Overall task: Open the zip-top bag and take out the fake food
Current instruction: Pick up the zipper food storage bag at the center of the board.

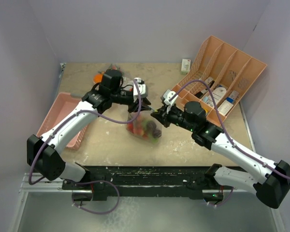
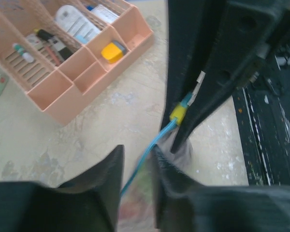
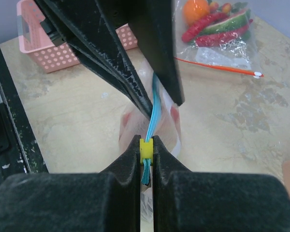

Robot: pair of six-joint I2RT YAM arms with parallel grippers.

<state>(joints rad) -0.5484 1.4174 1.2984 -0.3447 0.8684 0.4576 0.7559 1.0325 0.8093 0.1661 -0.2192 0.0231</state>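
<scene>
A clear zip-top bag [image 1: 144,126] hangs at the table's middle, held up between both grippers. It holds fake food: red strawberries [image 1: 134,127] and a dark purple plum [image 1: 156,130]. My right gripper [image 3: 146,142] is shut on the yellow slider [image 3: 146,146] of the blue zip track [image 3: 153,113]. In the top view it [image 1: 158,115] is at the bag's right top corner. My left gripper [image 2: 137,154] is closing around the bag's top edge, with the blue track [image 2: 147,150] running between its fingers. In the top view it [image 1: 138,108] is at the bag's left top.
A second clear bag [image 3: 217,29] with an orange, red chili and watermelon slice lies at the back left, partly hidden behind my left arm [image 1: 104,75]. A pink basket [image 1: 63,113] stands at the left, a peach organizer [image 1: 227,82] with bottles at the right, a small white box [image 1: 185,65] behind.
</scene>
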